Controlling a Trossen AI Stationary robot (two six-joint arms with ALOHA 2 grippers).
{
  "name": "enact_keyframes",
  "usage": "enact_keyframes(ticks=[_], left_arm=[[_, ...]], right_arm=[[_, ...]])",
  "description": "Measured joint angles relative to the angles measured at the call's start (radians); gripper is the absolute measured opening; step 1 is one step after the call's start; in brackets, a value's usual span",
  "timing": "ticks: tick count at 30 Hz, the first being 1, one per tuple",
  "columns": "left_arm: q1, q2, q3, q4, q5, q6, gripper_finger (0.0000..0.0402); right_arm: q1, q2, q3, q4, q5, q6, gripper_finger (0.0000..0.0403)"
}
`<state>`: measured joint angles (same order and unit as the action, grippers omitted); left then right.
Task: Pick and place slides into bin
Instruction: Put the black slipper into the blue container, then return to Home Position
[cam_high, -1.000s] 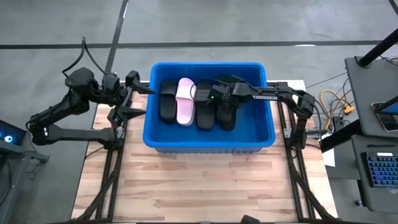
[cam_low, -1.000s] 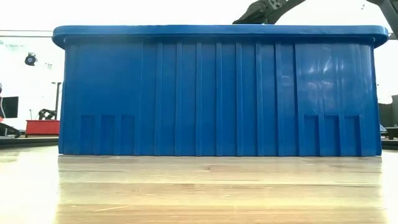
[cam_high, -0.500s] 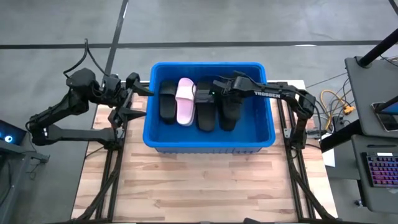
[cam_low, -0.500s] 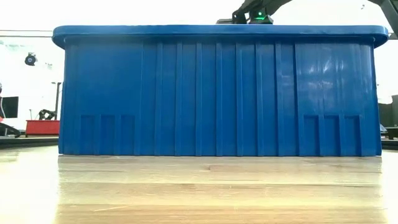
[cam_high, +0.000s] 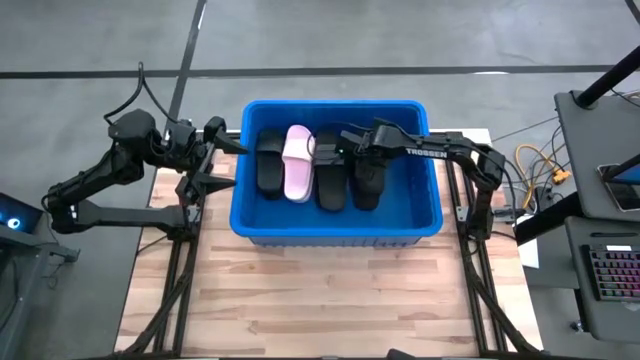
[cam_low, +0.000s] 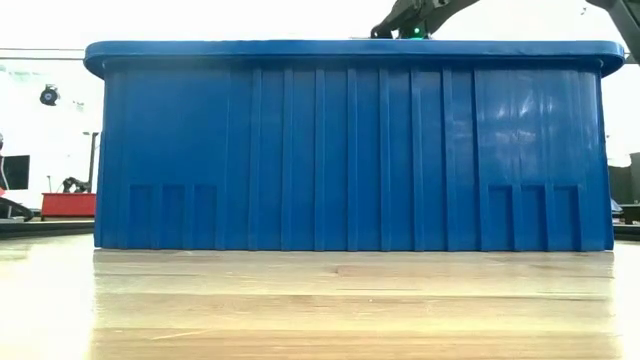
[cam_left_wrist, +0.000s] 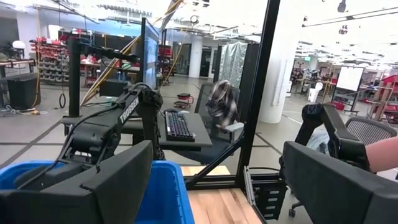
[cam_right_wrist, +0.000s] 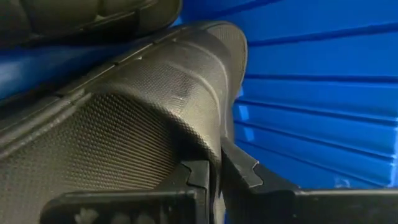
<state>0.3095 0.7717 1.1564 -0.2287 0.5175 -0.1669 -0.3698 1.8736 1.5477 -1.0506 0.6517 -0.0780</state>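
Note:
The blue bin (cam_high: 335, 225) stands mid-table and fills the low view (cam_low: 350, 150). Inside it lie a black slide (cam_high: 270, 165), a pale pink slide (cam_high: 298, 165) and two more black slides (cam_high: 330, 180) (cam_high: 367, 182), side by side. My right gripper (cam_high: 338, 145) reaches into the bin near its far wall, shut on a black slide (cam_right_wrist: 124, 124). My left gripper (cam_high: 215, 155) hangs open and empty just outside the bin's left wall, and its wrist view (cam_left_wrist: 217, 183) shows its fingers spread wide. My right gripper pinches a thin edge of a black slide's textured strap (cam_right_wrist: 208, 146) between its two fingers (cam_right_wrist: 242, 171). In the high view it comes slanting down from the table's right, at the slide's far end. The slide stays inside the bin; how it rests is hidden.
The bin's rolled rim (cam_high: 240, 140) and walls enclose the right gripper. Bare wooden table (cam_high: 330, 300) lies in front of the bin. A black frame post (cam_left_wrist: 255, 93) stands close to the left gripper. A desk with a keyboard (cam_high: 610, 270) stands beyond the table's right edge.
My right gripper has risen a little and drawn toward the bin's far wall; its wrist with the green light now shows above the rim in the low view. The slides in the bin lie about where they were.

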Motion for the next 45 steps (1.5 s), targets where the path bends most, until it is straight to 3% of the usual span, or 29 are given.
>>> enact_keyframes(ticks=[9, 21, 24, 29, 32, 36, 40, 45], left_arm=[[0.000, 0.000, 0.000, -0.012, 0.000, 0.000, 0.0345], [0.000, 0.023, 0.000, -0.060, 0.000, 0.000, 0.0345], [0.000, 0.031, 0.000, -0.060, 0.000, 0.000, 0.0345], [0.000, 0.042, 0.000, -0.060, 0.000, 0.000, 0.0345], [0.000, 0.047, 0.000, -0.060, 0.000, 0.016, 0.0345], [-0.001, 0.049, 0.000, -0.061, -0.047, 0.050, 0.0345], [0.000, 0.043, 0.000, -0.061, -0.218, 0.088, 0.0345], [0.000, 0.033, 0.000, -0.059, -0.403, 0.170, 0.0345]], right_arm=[[-0.004, 0.026, -0.005, 0.045, -0.074, 0.075, 0.0033], [-0.005, 0.024, 0.037, 0.025, -0.200, 0.178, 0.0224], [-0.006, 0.024, 0.076, -0.005, -0.287, 0.193, 0.0258], [-0.004, 0.024, 0.149, -0.089, -0.338, 0.219, 0.0291], [-0.003, 0.023, 0.207, -0.123, -0.378, 0.276, 0.0295], [0.024, 0.015, 0.300, -0.071, -0.523, 0.264, 0.0277], [0.112, -0.018, 0.351, 0.159, -0.636, 0.178, 0.0243], [0.216, -0.073, 0.345, 0.458, -0.639, 0.148, 0.0195]])
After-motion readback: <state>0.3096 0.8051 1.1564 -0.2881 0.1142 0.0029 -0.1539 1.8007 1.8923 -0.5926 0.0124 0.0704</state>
